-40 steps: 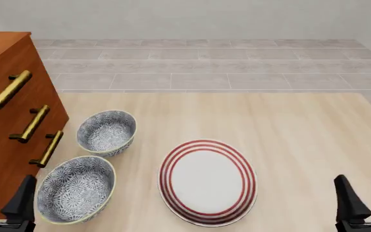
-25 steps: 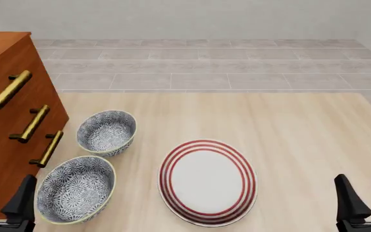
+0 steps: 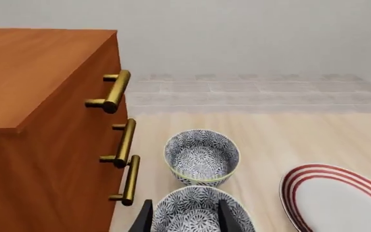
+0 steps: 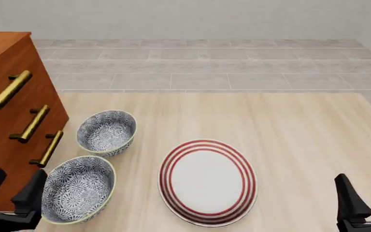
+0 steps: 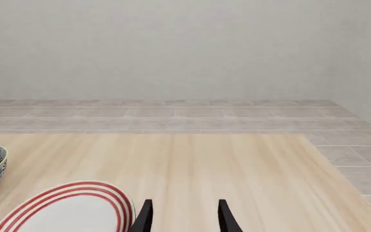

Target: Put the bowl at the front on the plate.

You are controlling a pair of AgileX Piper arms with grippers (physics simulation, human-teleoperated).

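Since the earlier front frame my left end effector (image 4: 10, 192) has crept up and rightward at the lower left, toward the front bowl; nothing else shifted. Largest to smallest: the pale wood counter (image 4: 301, 130) fills the middle of the frame; the orange-brown drawer cabinet (image 4: 5, 87) stands at the left edge; the plate (image 4: 207, 182) lies at lower centre; the bowl (image 4: 77, 189) I want sits lower left, just beside the plate, apart from it; a second bowl (image 4: 107, 132) sits just above. Left end effector fingers are spread, released, beside the bowl's rim. Right end effector (image 4: 366, 203), lower right, is likewise released, gripping nothing
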